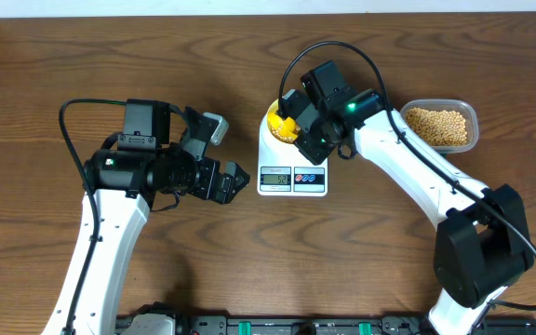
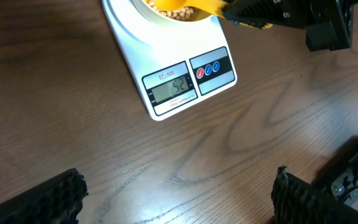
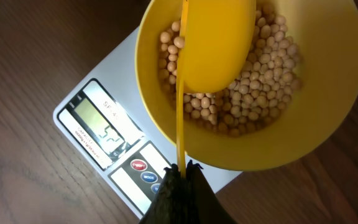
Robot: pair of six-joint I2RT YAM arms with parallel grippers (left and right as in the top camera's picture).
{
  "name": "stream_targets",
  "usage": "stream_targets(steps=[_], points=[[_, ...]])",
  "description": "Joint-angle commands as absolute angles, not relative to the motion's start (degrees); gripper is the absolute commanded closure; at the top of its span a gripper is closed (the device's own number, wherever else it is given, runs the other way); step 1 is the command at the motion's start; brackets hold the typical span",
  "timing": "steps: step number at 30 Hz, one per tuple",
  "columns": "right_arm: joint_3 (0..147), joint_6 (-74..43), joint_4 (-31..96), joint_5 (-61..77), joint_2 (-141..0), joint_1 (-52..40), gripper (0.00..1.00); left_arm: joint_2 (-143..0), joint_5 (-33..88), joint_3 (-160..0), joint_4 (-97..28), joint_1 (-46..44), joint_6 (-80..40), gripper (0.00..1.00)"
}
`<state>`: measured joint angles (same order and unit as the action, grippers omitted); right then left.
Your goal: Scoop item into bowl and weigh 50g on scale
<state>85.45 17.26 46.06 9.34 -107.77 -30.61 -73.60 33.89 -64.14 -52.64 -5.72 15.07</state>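
The white scale (image 1: 292, 172) sits mid-table with the yellow bowl (image 3: 328, 106) on its platform. Tan beans (image 3: 266, 74) cover the bowl's bottom. My right gripper (image 3: 182, 169) is shut on the thin handle of a yellow scoop (image 3: 219, 43), whose cup hangs tilted over the beans inside the bowl. From overhead the right gripper (image 1: 298, 130) hides most of the bowl (image 1: 275, 121). My left gripper (image 2: 176, 202) is open and empty above bare table, left of the scale (image 2: 173, 68), whose lit display faces the near table edge.
A clear plastic tub (image 1: 442, 126) of more beans stands at the right, behind the right arm. Dark wooden table surrounds the scale on all sides. The arms' bases are at the near edge.
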Motion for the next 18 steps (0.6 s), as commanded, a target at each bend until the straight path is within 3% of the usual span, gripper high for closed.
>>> stream_targets(steps=[1,18], points=[[87.0,18.0,46.3,10.7,-108.6,-30.3,0.99,-73.8,33.4,-63.8,-52.8,-5.4,15.4,0.02],[89.3,16.1,46.6,14.2,-108.5,-27.3,0.99,-73.8,33.4,-63.8,-52.8,-5.4,15.4,0.02]])
